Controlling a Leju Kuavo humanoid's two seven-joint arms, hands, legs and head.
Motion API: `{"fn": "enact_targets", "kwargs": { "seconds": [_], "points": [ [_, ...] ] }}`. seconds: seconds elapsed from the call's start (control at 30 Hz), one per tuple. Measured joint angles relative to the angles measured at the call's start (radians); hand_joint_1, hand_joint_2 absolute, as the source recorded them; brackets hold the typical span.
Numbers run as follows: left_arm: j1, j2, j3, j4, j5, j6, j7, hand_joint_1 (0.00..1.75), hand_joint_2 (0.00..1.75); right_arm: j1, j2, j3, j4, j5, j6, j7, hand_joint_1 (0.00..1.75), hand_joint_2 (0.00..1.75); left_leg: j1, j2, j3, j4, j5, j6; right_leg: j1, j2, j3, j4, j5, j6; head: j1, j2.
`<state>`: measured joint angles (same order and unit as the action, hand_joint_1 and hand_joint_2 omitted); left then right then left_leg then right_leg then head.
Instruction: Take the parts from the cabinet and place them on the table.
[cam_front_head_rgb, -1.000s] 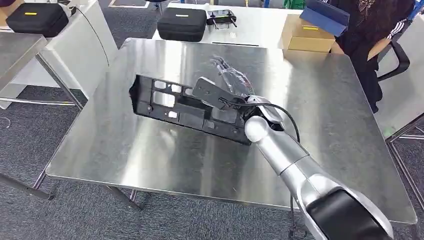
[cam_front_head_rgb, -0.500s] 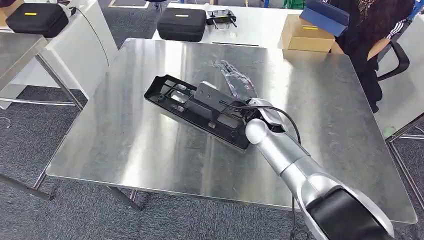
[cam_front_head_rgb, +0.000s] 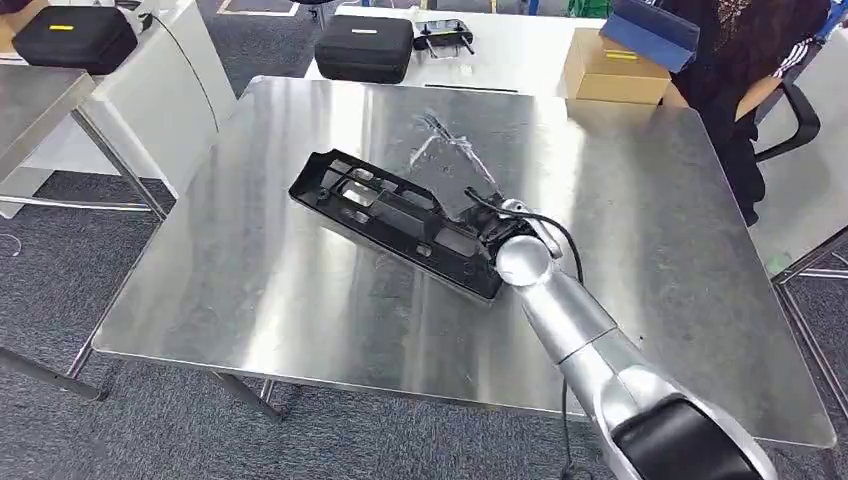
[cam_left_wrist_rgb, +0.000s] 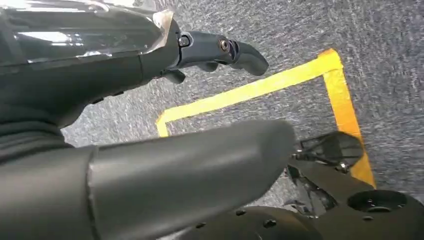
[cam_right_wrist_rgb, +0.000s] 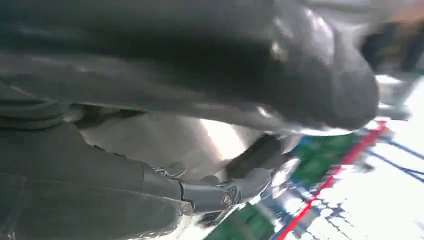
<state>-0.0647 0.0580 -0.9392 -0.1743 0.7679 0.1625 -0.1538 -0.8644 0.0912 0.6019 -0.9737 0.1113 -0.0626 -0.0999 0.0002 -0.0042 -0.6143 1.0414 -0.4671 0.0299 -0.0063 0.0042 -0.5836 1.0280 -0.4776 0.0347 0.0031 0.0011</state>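
The black plastic part (cam_front_head_rgb: 400, 222) lies flat near the middle of the steel table (cam_front_head_rgb: 250, 290), angled toward its far left corner. The right hand (cam_front_head_rgb: 492, 238) sits at the part's near end — whether its fingers grip, I cannot tell. Let go gently, lift straight up. No containers on this table.

The left hand (cam_left_wrist_rgb: 150, 125) hangs over the floor, fingers apart, holding nothing.

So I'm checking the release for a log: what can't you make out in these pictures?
- Right hand: head view, hidden behind its own wrist and the black part; grip unclear.
- Right wrist view: blurred and crowded by the hand; contact unreadable.
- Person: head view, cut off by the top edge.
- Left hand: hangs over the floor, open.
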Motion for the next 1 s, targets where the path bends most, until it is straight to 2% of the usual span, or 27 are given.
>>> {"fn": "enact_targets", "kwargs": {
  "seconds": [0.2, 0.23, 0.27, 0.3, 0.33, 0.4, 0.43, 0.47, 0.5, 0.53, 0.57, 0.6, 0.63, 0.67, 0.7, 0.73, 0.77, 0.8, 0.83, 0.87, 0.9, 0.93, 0.97, 1.0],
  "points": [
    [0.013, 0.003, 0.018, 0.0, 0.016, -0.002, -0.013, 0.0, 0.0, 0.038, -0.008, -0.019, -0.182, -0.063, 0.017, 0.01, 0.0, 0.0, -0.009, 0.0, 0.0, 0.001, -0.005, 0.01, -0.008, 0.0, 0.001, -0.004, 0.0, 0.002, -0.001, 0.0],
    [0.013, 0.004, 0.02, 0.0, 0.018, -0.002, -0.014, 0.0, 0.0, 0.042, -0.009, -0.02, -0.203, -0.072, 0.019, 0.011, 0.0, 0.0, -0.009, 0.0, 0.001, 0.0, 0.0, 0.015, -0.008, 0.0, 0.004, -0.007, 0.005, 0.008, -0.001, 0.0],
    [0.014, 0.003, 0.02, 0.0, 0.019, -0.002, -0.014, 0.0, 0.0, 0.044, -0.011, -0.021, -0.22, -0.083, 0.026, 0.011, 0.0, 0.0, 0.0, 0.002, 0.008, -0.014, 0.009, 0.02, 0.001, 0.001, 0.005, -0.007, 0.004, 0.011, 0.0, 0.0],
    [0.014, 0.001, 0.021, 0.0, 0.019, -0.002, -0.017, 0.0, 0.0, 0.049, -0.014, -0.021, -0.235, -0.094, 0.033, 0.01, 0.0, 0.0, 0.007, 0.008, 0.017, -0.023, 0.014, 0.022, -0.003, 0.0, -0.002, 0.006, -0.011, 0.01, 0.0, 0.0],
    [0.014, 0.002, 0.022, 0.0, 0.021, -0.002, -0.019, 0.0, 0.0, 0.05, -0.018, -0.021, -0.246, -0.101, 0.036, 0.009, 0.0, 0.0, 0.011, 0.008, 0.019, -0.027, 0.017, 0.027, 0.001, 0.0, -0.021, 0.051, -0.039, 0.005, 0.003, 0.0],
    [0.014, 0.0, 0.024, 0.0, 0.027, -0.002, -0.024, 0.0, 0.0, 0.063, -0.025, -0.021, -0.261, -0.115, 0.036, 0.001, 0.0, 0.0, 0.012, 0.009, 0.018, -0.027, 0.017, 0.026, -0.006, 0.0, -0.093, 0.211, -0.104, 0.002, 0.005, 0.0],
    [0.015, 0.0, 0.025, 0.0, 0.027, -0.002, -0.025, 0.0, 0.0, 0.072, -0.03, -0.021, -0.267, -0.12, 0.037, -0.005, 0.0, 0.0, 0.012, 0.009, 0.018, -0.027, 0.017, 0.026, -0.009, 0.0, -0.122, 0.274, -0.122, 0.006, 0.005, 0.0],
    [0.015, 0.0, 0.027, 0.0, 0.028, -0.002, -0.025, 0.0, 0.0, 0.084, -0.037, -0.021, -0.274, -0.132, 0.041, -0.01, 0.0, 0.0, 0.014, 0.009, 0.018, -0.027, 0.017, 0.025, -0.013, 0.0, -0.136, 0.303, -0.123, 0.014, 0.006, 0.0],
    [0.016, -0.001, 0.027, 0.0, 0.028, -0.003, -0.025, 0.0, 0.0, 0.093, -0.041, -0.021, -0.281, -0.146, 0.047, -0.016, 0.0, 0.0, 0.018, 0.009, 0.018, -0.027, 0.018, 0.022, -0.017, 0.0, -0.124, 0.277, -0.103, 0.027, 0.005, 0.0],
    [0.016, -0.003, 0.027, 0.0, 0.029, -0.003, -0.026, 0.0, 0.0, 0.099, -0.044, -0.022, -0.291, -0.156, 0.053, -0.021, 0.0, 0.0, 0.022, 0.009, 0.018, -0.026, 0.018, 0.017, -0.021, -0.001, -0.09, 0.208, -0.068, 0.043, 0.006, 0.0],
    [0.016, -0.003, 0.028, 0.0, 0.029, -0.003, -0.026, 0.0, 0.0, 0.101, -0.046, -0.022, -0.299, -0.167, 0.054, -0.024, 0.0, 0.0, 0.027, 0.009, 0.018, -0.026, 0.018, 0.011, -0.026, -0.004, -0.039, 0.108, -0.029, 0.059, 0.005, 0.0],
    [0.016, -0.003, 0.028, 0.0, 0.031, -0.003, -0.027, 0.0, 0.0, 0.104, -0.048, -0.022, -0.31, -0.187, 0.063, -0.03, 0.0, 0.0, 0.027, 0.008, 0.018, -0.024, 0.017, 0.001, -0.032, -0.009, 0.012, 0.011, 0.0, 0.07, 0.006, 0.0],
    [0.016, 0.001, 0.03, 0.0, 0.033, -0.003, -0.029, 0.0, 0.0, 0.109, -0.053, -0.024, -0.322, -0.211, 0.077, -0.037, 0.0, 0.0, 0.025, 0.006, 0.013, -0.023, 0.017, -0.008, -0.026, -0.004, 0.037, -0.009, -0.003, 0.062, 0.01, 0.0],
    [0.016, -0.002, 0.034, 0.0, 0.037, -0.003, -0.031, 0.0, 0.0, 0.122, -0.056, -0.027, -0.341, -0.238, 0.092, -0.042, 0.0, 0.0, 0.023, 0.004, 0.014, -0.024, 0.022, -0.016, -0.015, 0.006, 0.023, -0.003, 0.01, 0.048, 0.006, 0.0],
    [0.016, -0.002, 0.038, 0.0, 0.038, -0.003, -0.031, 0.0, 0.0, 0.129, -0.061, -0.031, -0.354, -0.252, 0.097, -0.045, 0.0, 0.0, 0.021, 0.002, 0.01, -0.019, 0.024, -0.02, -0.021, 0.005, 0.022, -0.009, 0.003, 0.039, 0.009, 0.0],
    [0.018, -0.003, 0.039, 0.0, 0.039, -0.003, -0.031, 0.0, 0.0, 0.137, -0.064, -0.032, -0.365, -0.259, 0.102, -0.045, 0.0, 0.0, 0.023, 0.001, 0.009, -0.023, 0.028, -0.026, -0.019, 0.006, 0.017, -0.005, 0.004, 0.034, 0.005, 0.0],
    [0.02, -0.003, 0.039, 0.0, 0.04, -0.003, -0.031, 0.0, 0.0, 0.142, -0.066, -0.032, -0.375, -0.262, 0.105, -0.045, 0.0, 0.0, 0.027, 0.001, 0.006, -0.025, 0.032, -0.034, -0.023, 0.006, 0.013, -0.008, 0.01, 0.022, 0.004, 0.0],
    [0.02, -0.003, 0.039, 0.0, 0.04, -0.003, -0.031, 0.0, 0.0, 0.143, -0.067, -0.032, -0.383, -0.264, 0.106, -0.045, 0.0, 0.0, 0.034, 0.001, -0.002, -0.014, 0.015, -0.037, -0.033, 0.006, 0.009, -0.012, 0.017, 0.01, 0.002, 0.0],
    [0.02, -0.004, 0.04, 0.0, 0.04, -0.003, -0.031, 0.0, 0.0, 0.145, -0.068, -0.032, -0.389, -0.266, 0.106, -0.046, 0.0, 0.0, 0.033, 0.003, -0.018, 0.024, -0.027, -0.037, -0.029, 0.006, 0.004, -0.012, 0.021, -0.002, 0.002, 0.0],
    [0.02, -0.005, 0.04, 0.0, 0.04, -0.003, -0.031, 0.0, 0.0, 0.146, -0.068, -0.033, -0.394, -0.268, 0.106, -0.046, 0.0, 0.0, 0.033, 0.002, -0.044, 0.09, -0.075, -0.037, -0.026, 0.005, -0.002, -0.012, 0.025, -0.015, 0.001, 0.0],
    [0.02, -0.005, 0.042, 0.0, 0.04, -0.003, -0.031, 0.0, 0.0, 0.149, -0.068, -0.033, -0.397, -0.282, 0.114, -0.049, 0.0, 0.0, 0.032, 0.001, -0.076, 0.175, -0.122, -0.039, -0.022, 0.003, -0.008, -0.012, 0.029, -0.021, 0.0, 0.0],
    [0.02, -0.004, 0.043, 0.0, 0.041, -0.003, -0.031, 0.0, 0.0, 0.154, -0.069, -0.034, -0.401, -0.303, 0.126, -0.055, 0.0, 0.0, 0.033, 0.001, -0.101, 0.245, -0.152, -0.041, -0.018, 0.003, -0.014, -0.011, 0.033, -0.027, 0.0, 0.0],
    [0.02, -0.005, 0.043, 0.0, 0.043, -0.003, -0.032, 0.0, 0.0, 0.166, -0.072, -0.037, -0.409, -0.331, 0.14, -0.062, 0.0, 0.0, 0.033, 0.001, -0.11, 0.284, -0.161, -0.041, -0.015, 0.002, -0.018, -0.011, 0.037, -0.029, -0.001, 0.0],
    [0.02, -0.005, 0.044, 0.0, 0.046, -0.003, -0.036, 0.0, 0.0, 0.183, -0.076, -0.039, -0.424, -0.36, 0.156, -0.069, 0.0, 0.0, 0.033, 0.001, -0.093, 0.271, -0.146, -0.039, -0.013, 0.001, -0.022, -0.011, 0.04, -0.027, 0.001, 0.0]
  ]
}}
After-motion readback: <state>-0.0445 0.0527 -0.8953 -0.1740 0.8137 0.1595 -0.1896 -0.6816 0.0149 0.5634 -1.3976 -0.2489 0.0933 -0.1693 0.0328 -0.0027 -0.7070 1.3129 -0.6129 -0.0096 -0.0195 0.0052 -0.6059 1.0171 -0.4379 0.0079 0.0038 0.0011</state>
